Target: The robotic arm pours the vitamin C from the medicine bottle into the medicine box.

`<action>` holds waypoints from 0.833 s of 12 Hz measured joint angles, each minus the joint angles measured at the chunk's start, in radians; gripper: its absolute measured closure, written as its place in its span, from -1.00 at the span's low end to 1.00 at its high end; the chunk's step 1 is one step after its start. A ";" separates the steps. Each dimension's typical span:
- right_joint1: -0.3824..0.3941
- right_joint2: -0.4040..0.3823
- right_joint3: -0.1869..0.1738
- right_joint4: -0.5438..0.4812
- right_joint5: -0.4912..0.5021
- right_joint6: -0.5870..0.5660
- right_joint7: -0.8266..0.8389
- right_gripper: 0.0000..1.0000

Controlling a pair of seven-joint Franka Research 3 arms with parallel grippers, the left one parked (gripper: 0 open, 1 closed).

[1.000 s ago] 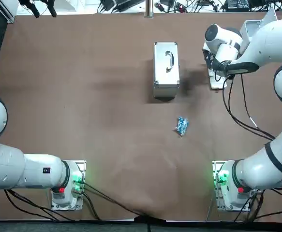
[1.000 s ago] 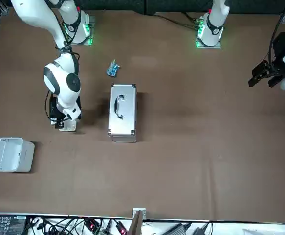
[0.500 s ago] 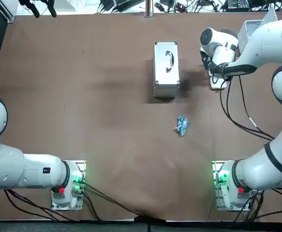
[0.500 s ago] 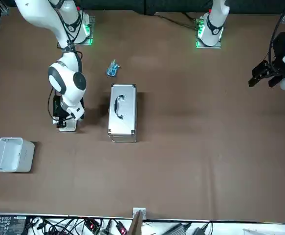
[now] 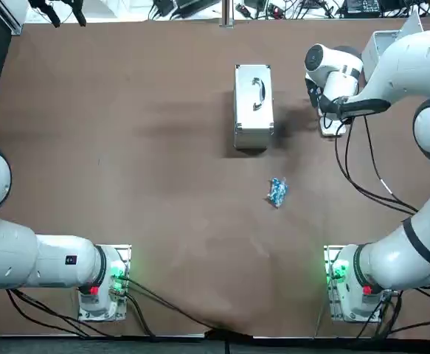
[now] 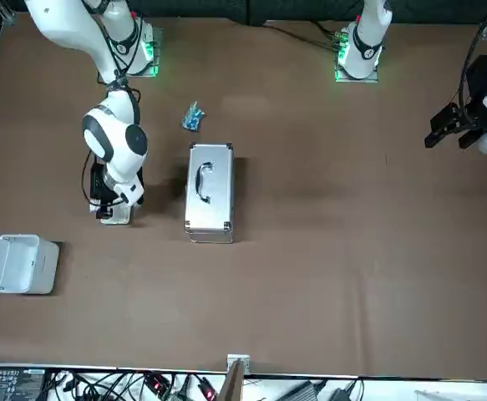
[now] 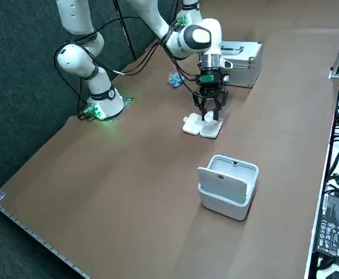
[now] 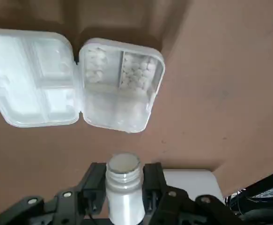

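Note:
My right gripper [image 8: 123, 183] is shut on a white medicine bottle [image 8: 124, 166] with no cap, its neck turned toward the medicine box. The translucent medicine box [image 8: 120, 84] lies open on the brown table, its lid [image 8: 31, 79] folded flat beside it. White tablets fill two of its compartments. In the right side view the gripper [image 7: 209, 111] hangs just above the box [image 7: 201, 128]. From overhead the wrist covers the fingers, and the box [image 5: 332, 128] shows just beneath it.
A closed silver case [image 5: 254, 107] with a handle lies close beside the arm. A small blue packet [image 5: 276, 192] lies nearer the bases. A white bin [image 7: 228, 187] with a raised lid stands beyond the box.
The right wrist has shifted a little toward the silver case over the medicine box during the last second, then held still.

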 joint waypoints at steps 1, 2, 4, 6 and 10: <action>-0.002 0.000 0.000 0.002 0.000 0.000 0.002 0.15; -0.009 0.000 0.000 0.004 0.008 0.001 0.003 0.15; -0.017 0.000 -0.002 0.010 0.069 0.002 -0.004 0.15; -0.025 0.000 -0.006 0.023 0.152 0.007 -0.045 0.15; -0.042 -0.004 -0.034 0.066 0.338 0.010 -0.200 0.15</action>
